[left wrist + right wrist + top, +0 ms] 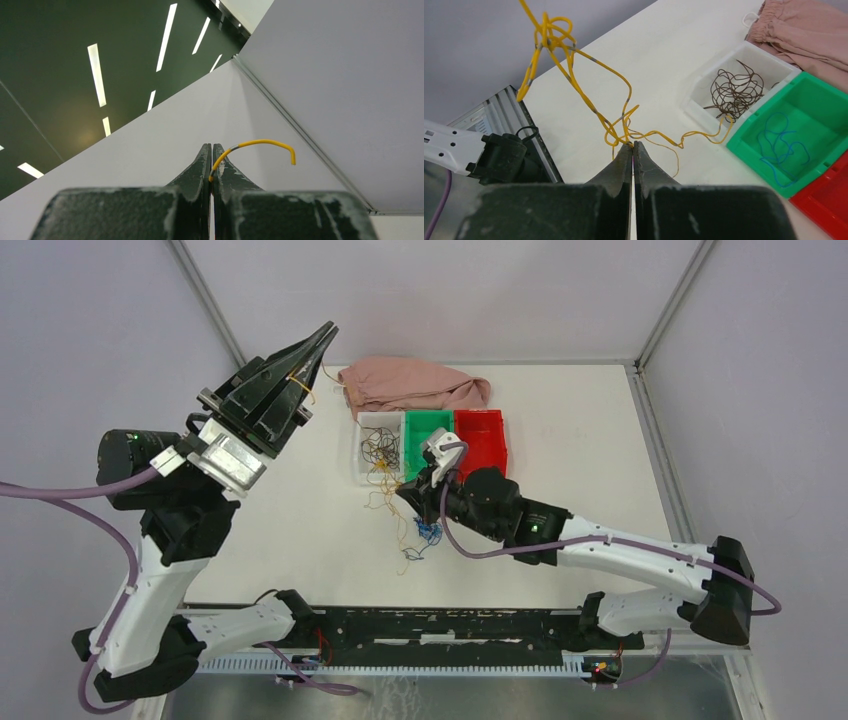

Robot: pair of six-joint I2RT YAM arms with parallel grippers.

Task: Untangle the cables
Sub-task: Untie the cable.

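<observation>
Seen from above, at the left, the left hand (322, 338) is raised above the table (300, 530) and closed on one end of a thin yellow cable (260, 143). The cable's long axis slopes toward 5 o'clock, loosely knotted midway, down to the right hand (632, 146), which is pinched shut on it. Further right, curly brown cables (734, 90) sit in a clear bin (703, 117), and a blue cable (784, 147) lies in a glossy green bin (819, 95). Pulling the hands apart would likely tighten the knot.

Tbl (300, 510) L of bins (430, 417) open; pink cloth (410, 385) blocks behind (yellow cables (616, 131) strung across bins' front).
</observation>
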